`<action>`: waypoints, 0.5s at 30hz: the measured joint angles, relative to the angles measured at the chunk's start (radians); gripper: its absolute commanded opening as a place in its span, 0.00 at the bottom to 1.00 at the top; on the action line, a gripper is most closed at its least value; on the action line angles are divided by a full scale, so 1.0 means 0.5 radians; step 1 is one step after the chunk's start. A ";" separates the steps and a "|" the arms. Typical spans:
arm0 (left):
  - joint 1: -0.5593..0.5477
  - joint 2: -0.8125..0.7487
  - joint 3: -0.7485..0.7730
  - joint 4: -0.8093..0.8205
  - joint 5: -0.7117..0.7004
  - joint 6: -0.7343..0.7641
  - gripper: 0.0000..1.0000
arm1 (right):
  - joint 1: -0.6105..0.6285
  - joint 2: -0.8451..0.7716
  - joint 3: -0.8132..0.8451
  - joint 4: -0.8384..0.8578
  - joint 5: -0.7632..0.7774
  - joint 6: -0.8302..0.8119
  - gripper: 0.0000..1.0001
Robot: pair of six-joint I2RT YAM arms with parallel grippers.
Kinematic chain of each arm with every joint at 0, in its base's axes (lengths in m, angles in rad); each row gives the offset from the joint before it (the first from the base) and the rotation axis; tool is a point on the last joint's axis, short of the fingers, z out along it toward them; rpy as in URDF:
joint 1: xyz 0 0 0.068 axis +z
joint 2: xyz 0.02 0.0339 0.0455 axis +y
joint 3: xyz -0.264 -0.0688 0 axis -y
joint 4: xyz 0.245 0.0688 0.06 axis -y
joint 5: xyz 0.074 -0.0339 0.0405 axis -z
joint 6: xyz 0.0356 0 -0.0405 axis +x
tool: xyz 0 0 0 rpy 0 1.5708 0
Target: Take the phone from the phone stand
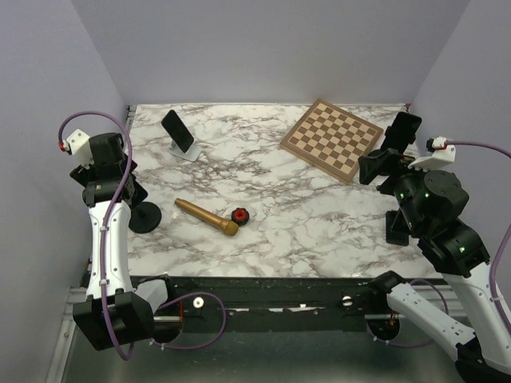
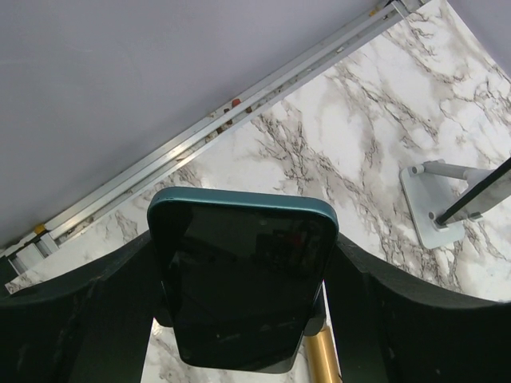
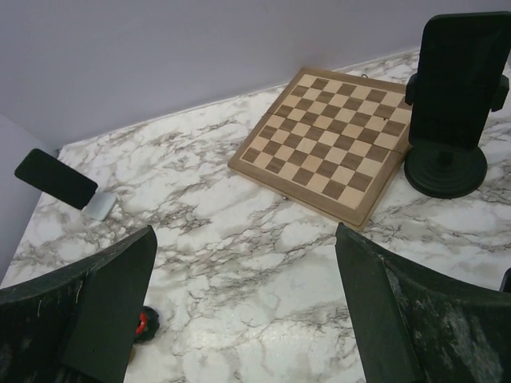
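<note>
**Phone framed, grip uncertain**

The phone (image 2: 243, 287), dark glass in a teal case, stands upright in the black phone stand (image 1: 144, 218). It fills the whole gap between my left fingers (image 2: 80, 319), and the stand's side clips show at its lower edges. My left gripper (image 2: 243, 236) is spread wide, with one fingertip beside each long edge of the phone. I cannot tell whether either pad touches the case.

I judge this to be the end of the approach: the phone sits in its stand and nothing is lifted. Whether my fingers have closed yet on the two edges above the clips is not clear to me. Once they have, I must draw the phone up and clear without tipping the stand on its round base.

A gold microphone (image 2: 323, 359) lies on the marble just below the phone, close to the inner side of one finger. Ahead of my fingertips and off to the right, a white stand (image 2: 435, 203) props up another phone.

My left arm rises from the near-left corner and folds at the wrist, so the gripper points toward the left wall.

My right gripper (image 3: 245, 231) hangs above bare marble, fingers wide apart and holding nothing. The chessboard (image 3: 331, 140) lies ahead of its fingertips.
</note>
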 measured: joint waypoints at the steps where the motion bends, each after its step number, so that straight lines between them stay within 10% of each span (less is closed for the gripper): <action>1: 0.000 -0.005 -0.011 0.017 -0.002 0.001 0.65 | 0.000 0.000 0.000 0.002 0.000 0.000 1.00; 15: 0.000 -0.195 -0.202 0.197 -0.008 0.101 0.12 | 0.000 0.333 -0.001 0.052 -0.195 0.069 1.00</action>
